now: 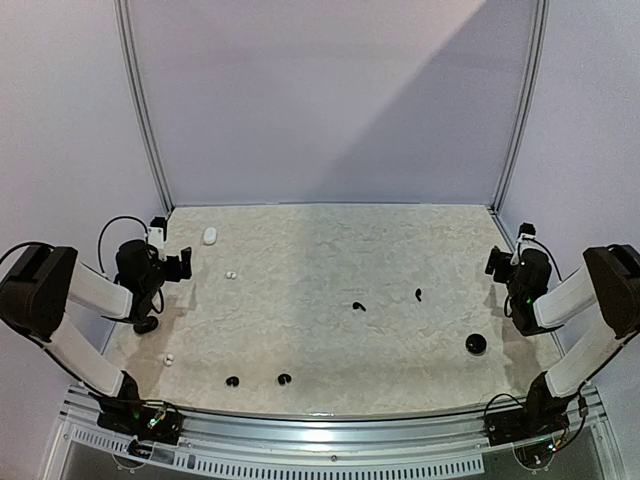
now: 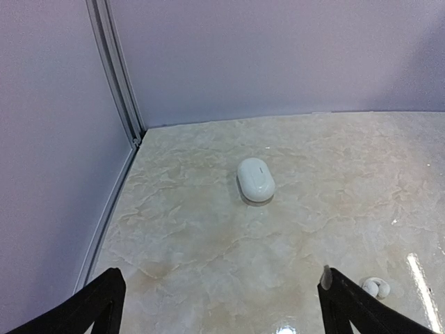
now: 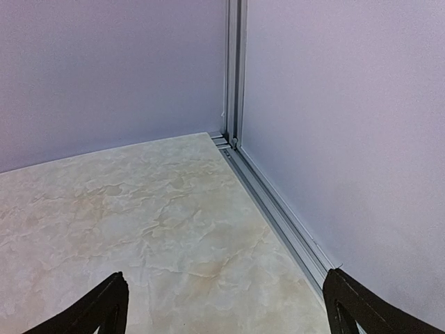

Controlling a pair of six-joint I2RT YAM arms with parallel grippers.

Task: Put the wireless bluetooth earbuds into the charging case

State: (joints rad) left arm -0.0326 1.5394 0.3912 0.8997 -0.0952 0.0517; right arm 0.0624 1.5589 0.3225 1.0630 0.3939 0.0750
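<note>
Six tiny bean-like wireless earbuds lie loose on the pale marbled surface (image 1: pixel 330 230) in the top view, none inside a case. One white earbud (image 1: pixel 231 275) sits at ten o'clock from the middle, and another white earbud (image 1: pixel 169 359) at eight o'clock by the left arm. A black earbud (image 1: pixel 232 381) and a second black earbud (image 1: pixel 285 379) lie near each other at seven o'clock by the near edge. A third black earbud (image 1: pixel 359 306) is about at the middle, with a fourth black earbud (image 1: pixel 418 294) at three o'clock of it. The smooth white oval charging case (image 1: pixel 209 236) rests closed toward the far left corner, and a glossy black round charging case (image 1: pixel 476 344) sits at four o'clock. The left end effector (image 1: pixel 175 265) and right end effector (image 1: pixel 497 262) hover at the side edges. In the left wrist view the left end effector (image 2: pixel 220 278) is spread wide apart, holding nothing. The white oval charging case (image 2: pixel 255 179) is at twelve o'clock ahead, and a white earbud (image 2: pixel 375 287) lies just beside the right finger. In the right wrist view the right end effector (image 3: pixel 224 278) likewise stands wide apart, holding nothing, facing the far right corner post (image 3: pixel 234 69).
</note>
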